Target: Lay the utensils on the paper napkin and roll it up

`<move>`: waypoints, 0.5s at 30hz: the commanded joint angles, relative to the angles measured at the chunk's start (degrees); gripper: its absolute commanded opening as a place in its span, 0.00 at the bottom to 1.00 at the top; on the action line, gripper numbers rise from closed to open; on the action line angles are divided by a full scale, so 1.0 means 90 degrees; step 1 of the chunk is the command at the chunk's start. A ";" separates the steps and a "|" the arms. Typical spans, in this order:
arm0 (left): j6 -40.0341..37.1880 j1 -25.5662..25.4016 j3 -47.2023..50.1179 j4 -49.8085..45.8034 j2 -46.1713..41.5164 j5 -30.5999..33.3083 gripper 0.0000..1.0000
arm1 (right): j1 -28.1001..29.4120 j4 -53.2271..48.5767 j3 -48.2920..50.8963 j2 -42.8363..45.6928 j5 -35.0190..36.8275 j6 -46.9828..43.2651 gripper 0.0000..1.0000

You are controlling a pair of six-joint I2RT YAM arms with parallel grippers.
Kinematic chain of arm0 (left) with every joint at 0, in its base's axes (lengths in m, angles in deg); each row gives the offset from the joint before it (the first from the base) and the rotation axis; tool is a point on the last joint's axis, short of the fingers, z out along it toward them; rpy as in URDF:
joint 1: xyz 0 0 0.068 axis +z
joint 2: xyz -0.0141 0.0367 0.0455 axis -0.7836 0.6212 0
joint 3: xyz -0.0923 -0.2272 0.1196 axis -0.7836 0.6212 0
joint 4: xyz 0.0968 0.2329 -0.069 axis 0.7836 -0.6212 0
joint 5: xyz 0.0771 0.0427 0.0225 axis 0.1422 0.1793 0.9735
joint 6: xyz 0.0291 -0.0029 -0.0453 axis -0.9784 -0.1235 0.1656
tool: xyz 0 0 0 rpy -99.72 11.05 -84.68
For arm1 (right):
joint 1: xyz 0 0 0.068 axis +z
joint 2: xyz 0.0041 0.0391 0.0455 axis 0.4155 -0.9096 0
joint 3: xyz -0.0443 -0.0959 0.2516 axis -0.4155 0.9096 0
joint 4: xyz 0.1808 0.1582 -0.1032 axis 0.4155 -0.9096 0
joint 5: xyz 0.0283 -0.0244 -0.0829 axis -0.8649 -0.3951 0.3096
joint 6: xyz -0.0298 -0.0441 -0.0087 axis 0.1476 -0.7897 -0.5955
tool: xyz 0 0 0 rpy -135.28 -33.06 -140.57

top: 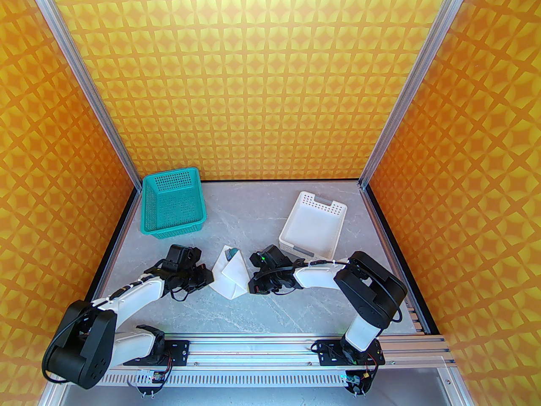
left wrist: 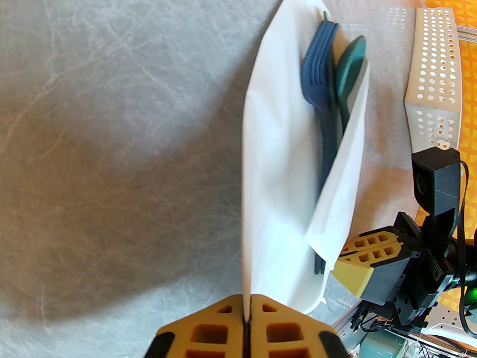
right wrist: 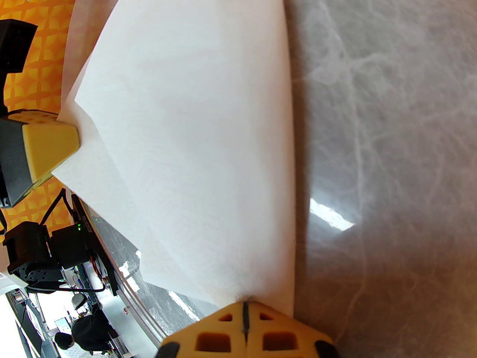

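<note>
Top external | thin white paper napkin (top: 230, 275) mid table (top: 296, 307), folded around slim dark-teal plastic utensils (top: 231, 253) | long axis toward far edge | left gripper (top: 208, 276) clamped on its left edge, right gripper (top: 252, 283) on its right, equally near

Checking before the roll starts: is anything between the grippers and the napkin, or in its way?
Nothing visible. The left gripper and right gripper are shut on edges of the paper napkin, utensils inside its fold; the teal basket and white tray stand farther back.
</note>
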 commanded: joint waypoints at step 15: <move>0.0196 -0.0152 -0.0584 0.0001 0.0036 -0.0658 0.06 | 0.0039 -0.0885 0.0195 -0.0446 0.0876 -0.0080 0.00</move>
